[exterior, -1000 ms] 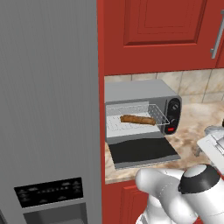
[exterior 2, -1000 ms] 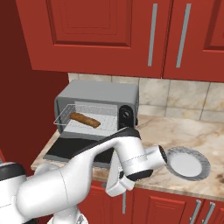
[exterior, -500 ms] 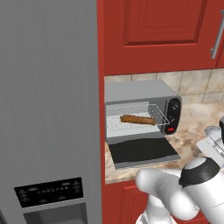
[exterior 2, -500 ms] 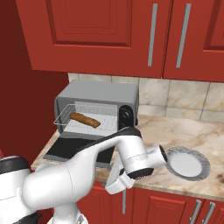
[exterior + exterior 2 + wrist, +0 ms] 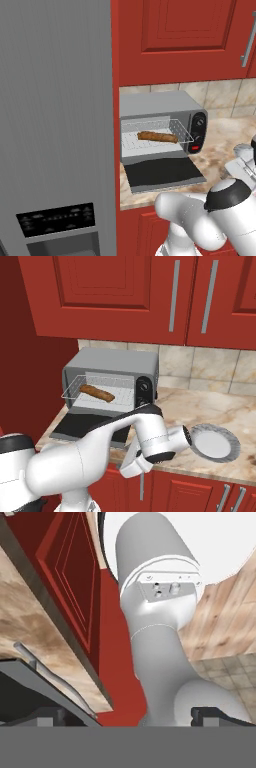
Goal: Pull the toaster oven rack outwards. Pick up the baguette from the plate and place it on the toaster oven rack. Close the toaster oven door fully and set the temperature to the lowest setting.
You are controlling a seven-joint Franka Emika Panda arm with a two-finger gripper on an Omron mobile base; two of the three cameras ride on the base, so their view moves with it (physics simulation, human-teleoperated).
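The toaster oven (image 5: 165, 107) (image 5: 112, 363) stands on the counter with its door (image 5: 162, 172) (image 5: 80, 426) folded down flat. The rack (image 5: 131, 143) (image 5: 120, 392) is pulled out over the door, and the baguette (image 5: 157, 136) (image 5: 97, 393) lies on it. To the right, the plate (image 5: 215, 442) has nothing on it. My gripper (image 5: 129, 719) is open, holds nothing, and sits low in front of the counter edge. Its fingertips (image 5: 210, 714) stand wide apart. In the hand view the door's edge and handle (image 5: 37, 664) lie at the lower left.
A tall grey fridge (image 5: 55, 125) fills the left side. Red upper cabinets (image 5: 150, 291) hang above the counter, with red lower cabinet doors (image 5: 70, 577) below it. My arm (image 5: 150, 436) bends across the counter front between the oven and the plate.
My arm's elbow has shifted slightly up and to the right. The baguette, rack, door and plate have not moved, and the gripper stays open.
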